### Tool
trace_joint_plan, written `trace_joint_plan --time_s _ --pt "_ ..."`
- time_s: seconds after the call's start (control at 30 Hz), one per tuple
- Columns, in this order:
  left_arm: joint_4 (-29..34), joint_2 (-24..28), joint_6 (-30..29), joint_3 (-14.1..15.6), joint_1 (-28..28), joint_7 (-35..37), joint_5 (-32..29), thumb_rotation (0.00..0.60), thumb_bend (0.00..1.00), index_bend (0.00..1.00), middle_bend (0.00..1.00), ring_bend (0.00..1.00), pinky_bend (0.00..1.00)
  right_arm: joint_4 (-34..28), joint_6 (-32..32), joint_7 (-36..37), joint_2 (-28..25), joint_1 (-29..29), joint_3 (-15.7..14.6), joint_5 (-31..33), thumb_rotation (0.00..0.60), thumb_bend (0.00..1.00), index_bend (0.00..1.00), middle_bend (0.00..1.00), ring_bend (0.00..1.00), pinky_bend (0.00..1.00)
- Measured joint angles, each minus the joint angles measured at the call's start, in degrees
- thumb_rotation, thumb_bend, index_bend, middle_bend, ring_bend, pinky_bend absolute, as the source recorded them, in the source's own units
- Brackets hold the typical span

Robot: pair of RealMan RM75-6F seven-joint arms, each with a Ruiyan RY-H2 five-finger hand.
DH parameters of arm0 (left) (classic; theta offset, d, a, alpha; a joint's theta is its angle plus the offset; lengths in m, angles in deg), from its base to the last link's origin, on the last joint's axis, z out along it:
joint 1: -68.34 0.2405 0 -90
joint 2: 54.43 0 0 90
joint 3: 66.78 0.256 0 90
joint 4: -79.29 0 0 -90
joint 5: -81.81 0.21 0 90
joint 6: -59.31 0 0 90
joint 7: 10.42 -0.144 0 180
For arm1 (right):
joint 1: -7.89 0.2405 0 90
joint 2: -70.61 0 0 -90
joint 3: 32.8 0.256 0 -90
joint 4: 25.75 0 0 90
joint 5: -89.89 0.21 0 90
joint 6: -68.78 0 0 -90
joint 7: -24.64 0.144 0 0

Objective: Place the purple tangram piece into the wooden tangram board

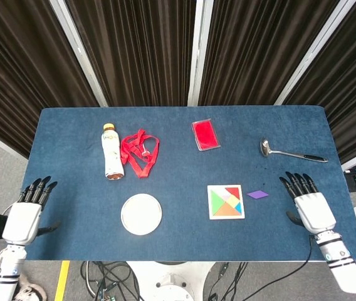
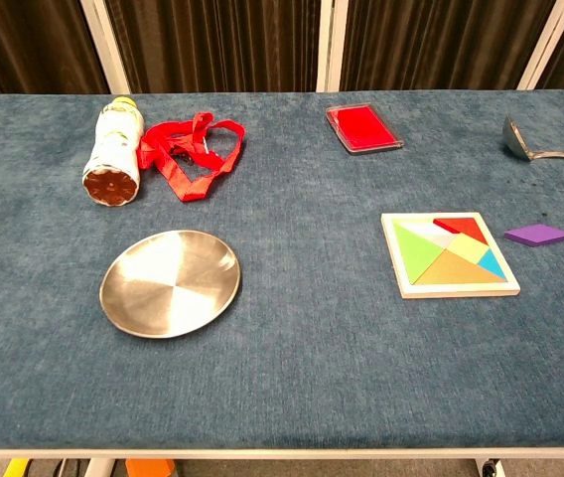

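The purple tangram piece [image 1: 257, 194] [image 2: 537, 235] lies flat on the blue cloth just right of the wooden tangram board [image 1: 225, 202] [image 2: 449, 255]. The board holds several coloured pieces. My right hand [image 1: 308, 203] hovers over the table's right part, to the right of the purple piece and apart from it, fingers spread and holding nothing. My left hand [image 1: 26, 210] stays off the table's near left corner, fingers spread and empty. Neither hand shows in the chest view.
A round metal plate [image 1: 141, 214] sits left of the board. A bottle [image 1: 111, 151] and a red ribbon [image 1: 140, 152] lie at the far left. A red case [image 1: 205, 134] lies at the back and a ladle [image 1: 291, 152] at the far right.
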Motion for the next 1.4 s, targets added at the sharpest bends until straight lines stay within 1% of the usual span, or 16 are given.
trace_joint_plan --time_s 0.3,0.5,0.6,0.8,0.87,1.2,1.3,1.4 --pt "-0.74 -0.38 0.39 -0.04 -0.01 0.09 -0.61 0.600 0.06 0.11 0.04 0.00 0.15 4.08 10.39 -3.12 2.64 6.64 0.59 1.57 0.600 0.18 0.00 0.00 0.00 0.00" --pt "-1.40 -0.61 0.61 0.01 0.04 0.60 -0.88 0.600 0.06 0.11 0.04 0.00 0.15 6.88 14.11 -4.49 6.17 9.94 0.80 2.75 0.600 0.18 0.02 0.00 0.00 0.00" --pt "-1.70 -0.69 0.66 0.08 0.08 0.95 -0.92 0.600 0.06 0.11 0.04 0.00 0.15 7.91 14.86 -4.61 7.52 10.89 0.73 2.91 0.600 0.18 0.07 0.00 0.00 0.00" --pt "-2.20 -0.80 0.80 0.13 0.13 1.61 -1.06 0.600 0.06 0.11 0.04 0.00 0.15 9.44 15.50 -3.54 9.34 12.16 0.72 3.30 0.600 0.18 0.24 0.00 0.00 0.00" --pt "-2.35 -0.85 0.87 0.16 0.13 1.77 -1.11 0.600 0.06 0.11 0.04 0.00 0.15 9.72 15.65 -3.18 9.69 12.41 0.68 3.51 0.600 0.18 0.27 0.00 0.00 0.00" --pt "-2.66 -0.94 1.11 0.25 0.10 2.22 -1.14 0.600 0.06 0.11 0.04 0.00 0.15 11.13 16.32 -2.13 10.73 13.00 0.28 4.87 0.600 0.19 0.38 0.00 0.00 0.00" --pt "-2.57 -1.01 1.12 0.17 0.11 2.11 -1.29 0.600 0.09 0.12 0.04 0.00 0.15 11.32 16.64 -1.82 10.76 13.23 0.09 5.05 0.600 0.19 0.40 0.00 0.00 0.00" --pt "-2.44 -1.06 1.15 0.19 0.09 1.93 -1.26 0.600 0.10 0.12 0.04 0.00 0.15 11.45 16.34 -1.53 10.81 13.33 0.05 5.08 0.600 0.19 0.43 0.00 0.00 0.00"
